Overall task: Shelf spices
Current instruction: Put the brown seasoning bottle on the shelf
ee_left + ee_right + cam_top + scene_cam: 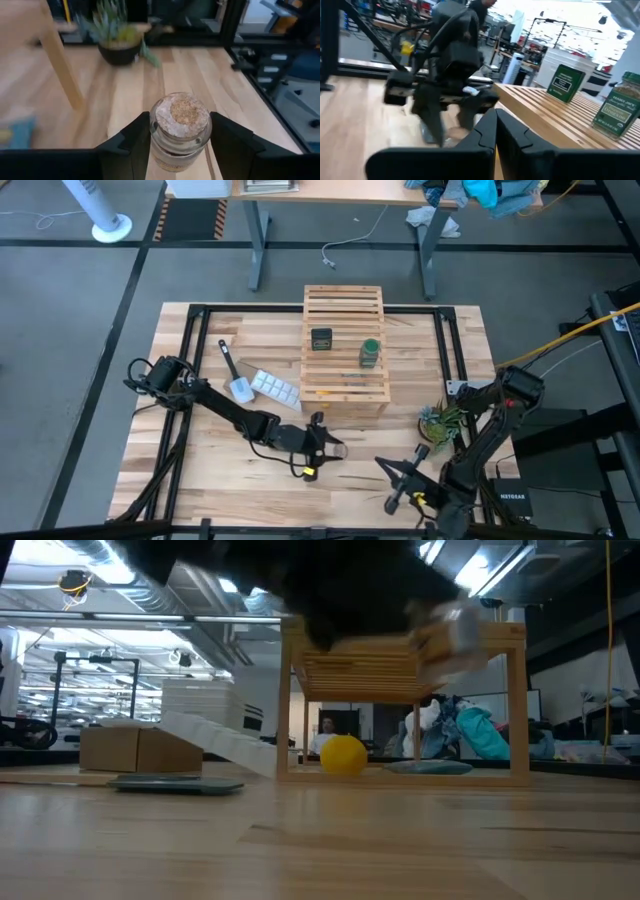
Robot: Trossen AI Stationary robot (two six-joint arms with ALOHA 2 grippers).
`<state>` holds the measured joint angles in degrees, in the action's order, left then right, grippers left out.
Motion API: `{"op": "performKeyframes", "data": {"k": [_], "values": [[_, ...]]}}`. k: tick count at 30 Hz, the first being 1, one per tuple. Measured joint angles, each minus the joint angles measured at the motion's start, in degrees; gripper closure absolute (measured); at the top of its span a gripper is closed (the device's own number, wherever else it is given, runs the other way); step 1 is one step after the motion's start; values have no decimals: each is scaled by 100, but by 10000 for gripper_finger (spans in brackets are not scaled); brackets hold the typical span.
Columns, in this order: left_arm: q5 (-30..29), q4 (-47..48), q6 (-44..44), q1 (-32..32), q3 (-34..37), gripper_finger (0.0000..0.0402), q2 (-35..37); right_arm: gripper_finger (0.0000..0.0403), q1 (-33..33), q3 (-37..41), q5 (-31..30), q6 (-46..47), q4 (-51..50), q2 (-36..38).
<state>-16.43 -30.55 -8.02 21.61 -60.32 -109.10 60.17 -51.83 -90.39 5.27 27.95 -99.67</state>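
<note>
near the shelf (345, 345) front, above the counter (200, 470) | left end effector (180, 145) clamped on clear jar (180, 131) | right end effector (495, 131) together, idle | jar: likely light, slick, breakable; grip mid-body

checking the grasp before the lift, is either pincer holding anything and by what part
The left pincer holds the small clear jar, its fingers on opposite sides of the glass body. The right pincer is shut and holds nothing.
</note>
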Motion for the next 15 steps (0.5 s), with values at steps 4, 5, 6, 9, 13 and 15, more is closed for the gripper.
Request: {"op": "performKeyframes", "data": {"k": [4, 5, 6, 9, 13, 15], "values": [[-264, 658, 267, -24, -461, 237, 200, 393, 222, 0, 0, -63, -1, 65], [-365, 962, 269, -32, -583, 237, 291, 393, 264, 0, 6, -99, -10, 65], [-467, 1254, 272, -55, -704, 237, 390, 393, 304, 0, 9, -120, -21, 65], [-602, 1930, 424, -134, -1007, 237, 691, 393, 389, 0, 18, -158, -16, 65], [-898, 2156, 702, -274, -1187, 237, 1096, 393, 408, 0, 35, -258, 15, 84], [-1069, 2142, 795, -379, -1217, 237, 1301, 393, 395, 0, 35, -270, 17, 84]]}}
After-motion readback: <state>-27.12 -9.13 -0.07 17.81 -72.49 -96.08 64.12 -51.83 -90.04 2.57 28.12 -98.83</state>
